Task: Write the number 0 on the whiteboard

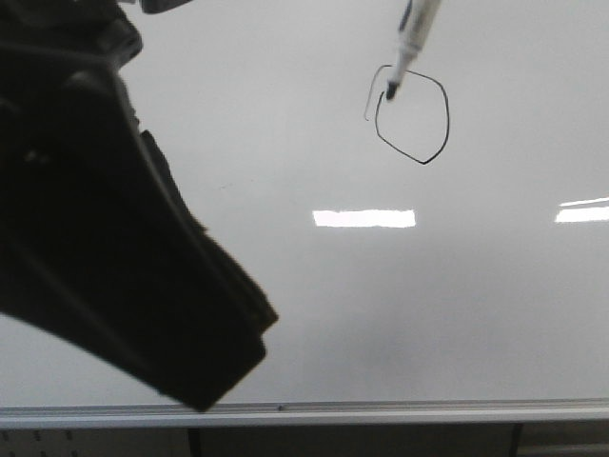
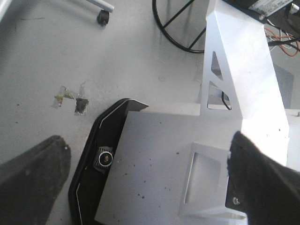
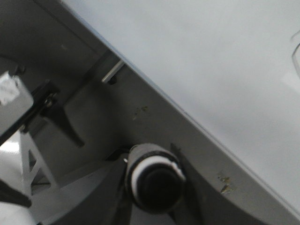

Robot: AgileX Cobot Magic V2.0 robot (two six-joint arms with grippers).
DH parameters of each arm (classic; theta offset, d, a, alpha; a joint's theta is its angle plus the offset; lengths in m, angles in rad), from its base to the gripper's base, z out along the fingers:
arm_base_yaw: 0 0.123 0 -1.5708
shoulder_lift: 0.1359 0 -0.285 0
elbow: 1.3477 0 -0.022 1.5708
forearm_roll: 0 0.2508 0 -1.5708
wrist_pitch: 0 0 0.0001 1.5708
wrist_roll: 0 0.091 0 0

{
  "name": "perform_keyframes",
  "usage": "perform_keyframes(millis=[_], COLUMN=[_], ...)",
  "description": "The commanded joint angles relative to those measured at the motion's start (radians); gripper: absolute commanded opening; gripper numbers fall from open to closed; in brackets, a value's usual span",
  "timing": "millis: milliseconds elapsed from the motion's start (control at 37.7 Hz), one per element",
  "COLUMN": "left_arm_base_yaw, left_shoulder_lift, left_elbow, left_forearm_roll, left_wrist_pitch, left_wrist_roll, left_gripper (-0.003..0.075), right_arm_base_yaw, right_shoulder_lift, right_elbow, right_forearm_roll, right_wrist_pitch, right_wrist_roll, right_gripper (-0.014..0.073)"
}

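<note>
Black loop of number 0 (image 1: 412, 116) sits upper right on whiteboard (image 1: 314, 143), above silver rail (image 1: 381, 413) at bottom edge. Marker (image 1: 411, 40) tip is off board, in front of loop's upper left, where line ends overlap. Right gripper (image 3: 154, 180) pinches marker end, seen in right wrist view. Left gripper (image 2: 140, 187) fingers (image 2: 33, 178) spread apart, holding nothing, above white stand (image 2: 234, 93) and floor.

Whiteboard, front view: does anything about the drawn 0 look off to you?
Slightly. The 0 on the whiteboard is angular, pointed at its bottom, and a thin extra stroke overlaps at its upper left, behind the marker tip. Nothing else stands out.
</note>
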State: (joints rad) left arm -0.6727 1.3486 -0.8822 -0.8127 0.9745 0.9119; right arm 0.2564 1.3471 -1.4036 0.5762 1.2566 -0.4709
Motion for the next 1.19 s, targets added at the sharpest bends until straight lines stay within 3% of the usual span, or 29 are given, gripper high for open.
perform_keyframes(millis=[0, 159, 292, 477, 610, 875, 981, 1034, 1140, 1167], left_arm_base_yaw=[-0.008, -0.008, -0.008, -0.008, -0.008, -0.008, -0.008, -0.008, -0.008, -0.007], left_shoulder_lift=[-0.031, -0.031, -0.031, -0.031, -0.031, -0.031, -0.031, -0.031, -0.031, -0.031], left_elbow=[-0.061, -0.124, -0.135, -0.135, -0.135, -0.135, -0.135, -0.135, -0.135, -0.135], left_forearm_roll=[-0.056, -0.094, -0.204, -0.218, -0.218, -0.218, -0.218, -0.218, -0.158, -0.135], left_wrist_pitch=[-0.012, -0.012, -0.01, -0.004, -0.004, -0.004, -0.004, -0.004, -0.015, -0.017], left_wrist_roll=[0.001, 0.055, 0.154, 0.155, 0.155, 0.155, 0.155, 0.155, 0.155, 0.15], left_gripper=[0.0666, 0.0659, 0.0659, 0.062, 0.0461, -0.0009, -0.002, -0.002, -0.002, -0.002], right_arm_base_yaw=[-0.005, -0.005, -0.004, -0.004, -0.004, -0.004, -0.004, -0.004, -0.004, -0.004], right_shoulder_lift=[-0.081, -0.111, -0.11, -0.11, -0.11, -0.11, -0.11, -0.11, -0.113, -0.12], right_elbow=[0.112, 0.267, 0.341, 0.341, 0.341, 0.341, 0.341, 0.341, 0.341, 0.341], right_forearm_roll=[0.108, 0.233, 0.42, 0.444, 0.454, 0.52, 0.52, 0.52, 0.52, 0.52], right_wrist_pitch=[0.069, 0.05, 0.042, 0.035, 0.038, 0.041, 0.035, 0.029, -0.005, -0.022], right_wrist_roll=[-0.067, -0.162, -0.286, -0.3, -0.301, -0.336, -0.336, -0.336, -0.343, -0.35], right_gripper=[-0.006, -0.006, -0.006, -0.006, -0.006, -0.006, -0.0052, 0.0033, 0.0423, 0.0475])
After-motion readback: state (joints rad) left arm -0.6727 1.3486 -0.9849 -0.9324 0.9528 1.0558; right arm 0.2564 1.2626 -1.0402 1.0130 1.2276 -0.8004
